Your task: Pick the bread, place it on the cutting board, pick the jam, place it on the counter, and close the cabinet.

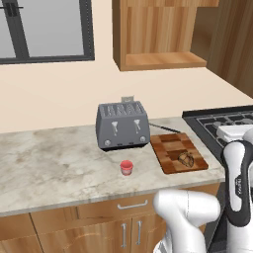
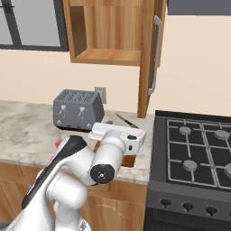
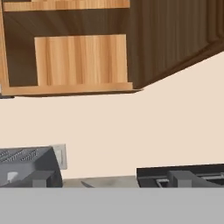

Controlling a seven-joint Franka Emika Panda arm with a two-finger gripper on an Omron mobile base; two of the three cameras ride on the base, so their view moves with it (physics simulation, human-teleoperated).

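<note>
Looking across from the left, I've got the long beige and grey marbled stone counter with the small squat red jam jar with its red top sitting on it, in front of the grey four-slot toaster. Next over is the chequered dark and light wooden cutting board, and the small knotted brown bread roll is resting on its near right part. So bread and jam both look done to me.

That leaves the last step: the wall-mounted medium-brown wooden cabinet is open, shelf bare as far as I can see. Its door stands swung out, edge-on to the camera in the right base view, with the long vertical metal bar handle on it. My guess is the next move needs the hand raised up and over to the outer face of that door so it can push it back round toward the cabinet front.

Views differ a lot here. The left base view gives me jam and bread clearly; in the right base view the white arm covers most of the board. The hand view looks up at the cabinet underside and the black stove edge. Can't tell whether the fingers are spread or together.
</note>
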